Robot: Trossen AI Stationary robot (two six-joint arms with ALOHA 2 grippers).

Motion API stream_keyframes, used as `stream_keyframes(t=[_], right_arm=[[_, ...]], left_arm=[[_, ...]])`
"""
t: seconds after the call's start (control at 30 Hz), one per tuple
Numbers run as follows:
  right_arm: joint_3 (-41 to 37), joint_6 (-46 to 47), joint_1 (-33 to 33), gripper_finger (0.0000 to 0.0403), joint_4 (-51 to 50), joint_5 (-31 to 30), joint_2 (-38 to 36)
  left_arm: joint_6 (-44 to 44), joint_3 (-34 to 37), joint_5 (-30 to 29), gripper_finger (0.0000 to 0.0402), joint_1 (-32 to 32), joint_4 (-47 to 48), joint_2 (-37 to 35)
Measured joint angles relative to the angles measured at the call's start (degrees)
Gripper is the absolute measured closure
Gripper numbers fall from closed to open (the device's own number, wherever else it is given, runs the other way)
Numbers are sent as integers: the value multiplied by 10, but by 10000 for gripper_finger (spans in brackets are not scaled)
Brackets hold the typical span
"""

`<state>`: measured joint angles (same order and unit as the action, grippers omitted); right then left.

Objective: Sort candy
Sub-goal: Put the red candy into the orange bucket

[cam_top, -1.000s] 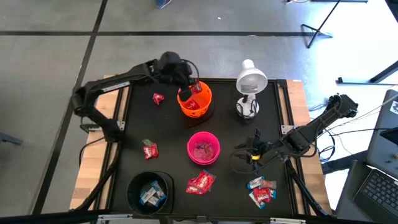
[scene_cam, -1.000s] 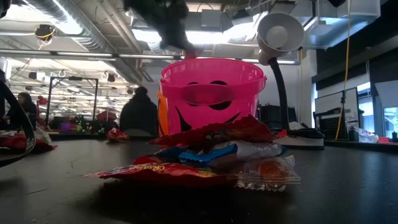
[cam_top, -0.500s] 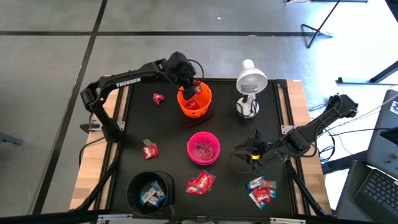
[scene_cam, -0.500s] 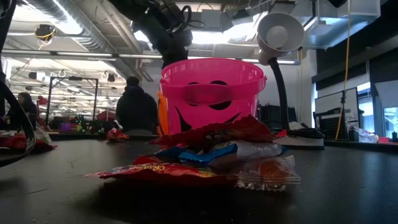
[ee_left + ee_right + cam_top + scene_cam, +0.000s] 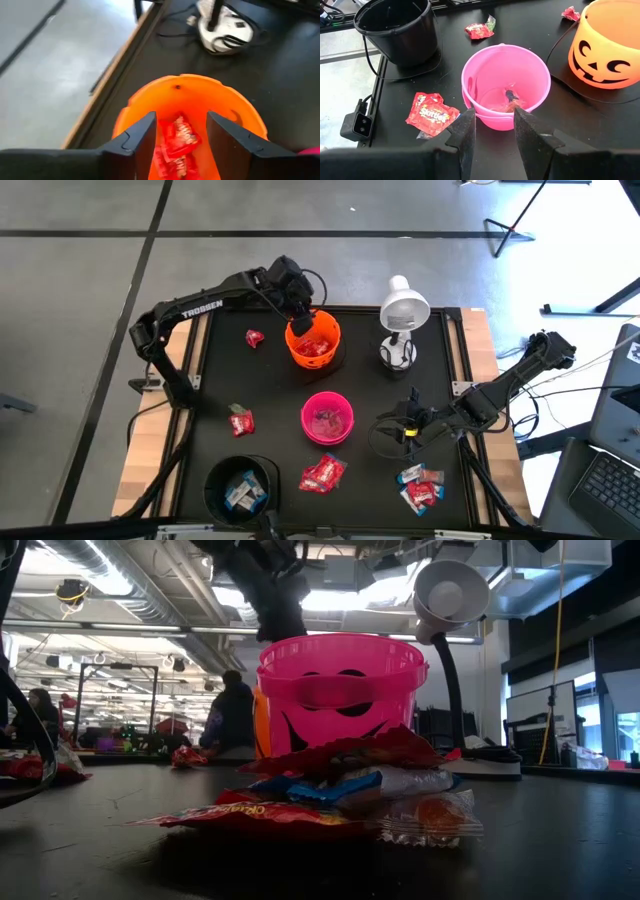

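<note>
My left gripper (image 5: 300, 313) (image 5: 181, 120) hangs open over the orange bowl (image 5: 314, 342) at the table's far side. A red-wrapped candy (image 5: 176, 140) lies in that bowl, below and between the fingers, along with other red pieces. My right gripper (image 5: 388, 430) (image 5: 493, 112) waits open and empty just right of the pink bowl (image 5: 327, 418), which holds a few pinkish sweets (image 5: 507, 105). Loose candy lies on the black mat: single red pieces (image 5: 254, 338) (image 5: 240, 421), a pile (image 5: 322, 473) near the front, and another pile (image 5: 420, 488) at the front right.
A black bowl (image 5: 241, 488) with blue-and-white sweets stands at the front left. A white desk lamp (image 5: 403, 310) stands at the far right of the mat, close to the orange bowl. In the low view the front candy pile (image 5: 330, 790) lies before the pink bowl (image 5: 340, 690).
My left gripper has sunk a little toward the orange bowl and tipped further downward above it. The right arm has kept still.
</note>
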<state>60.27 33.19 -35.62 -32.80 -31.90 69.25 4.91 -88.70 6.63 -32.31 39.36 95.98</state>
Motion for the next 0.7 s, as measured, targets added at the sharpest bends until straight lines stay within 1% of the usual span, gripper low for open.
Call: stream_keyframes(t=[0.2, 0.4, 0.5, 0.57, 0.7], right_arm=[[0, 0, 0, 272, -1, 0, 0], [0, 0, 0, 272, -1, 0, 0], [0, 0, 0, 272, -1, 0, 0], [0, 0, 0, 272, -2, 0, 0], [0, 0, 0, 272, -2, -6, 0]], left_arm=[[7, -103, -58, 228, 13, 88, 0], [38, -182, -69, 229, 28, 176, -3], [58, -185, -89, 229, 23, 210, -17], [62, -179, -89, 229, 11, 222, -32], [62, -136, -77, 229, -27, 217, -70]])
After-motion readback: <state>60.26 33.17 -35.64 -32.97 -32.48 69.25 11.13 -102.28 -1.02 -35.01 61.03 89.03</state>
